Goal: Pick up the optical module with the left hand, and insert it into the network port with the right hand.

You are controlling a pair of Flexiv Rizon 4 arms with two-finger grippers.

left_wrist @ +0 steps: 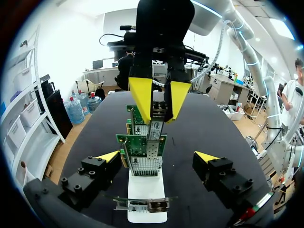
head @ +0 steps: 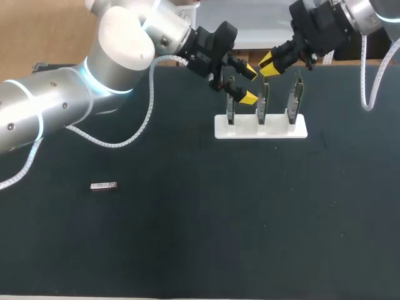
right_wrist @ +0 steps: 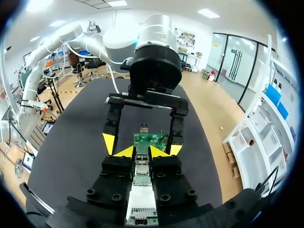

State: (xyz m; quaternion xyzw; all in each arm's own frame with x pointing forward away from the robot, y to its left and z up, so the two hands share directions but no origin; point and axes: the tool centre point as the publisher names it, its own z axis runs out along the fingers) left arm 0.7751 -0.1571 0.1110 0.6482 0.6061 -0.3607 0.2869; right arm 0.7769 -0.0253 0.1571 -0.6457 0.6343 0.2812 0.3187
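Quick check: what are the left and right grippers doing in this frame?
Left gripper: open, holding nothing.
Right gripper: shut on what looks like an optical module.

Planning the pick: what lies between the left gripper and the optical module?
Head view: bare table between left gripper and optical module; a white cable loops beside it.

Matt black table (head: 187, 250); shiny metal optical module (head: 104, 186); smooth white plastic stand (head: 275, 130).

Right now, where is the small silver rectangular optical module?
Head view: the silver optical module lies at the left of the black table, far from the white card rack.
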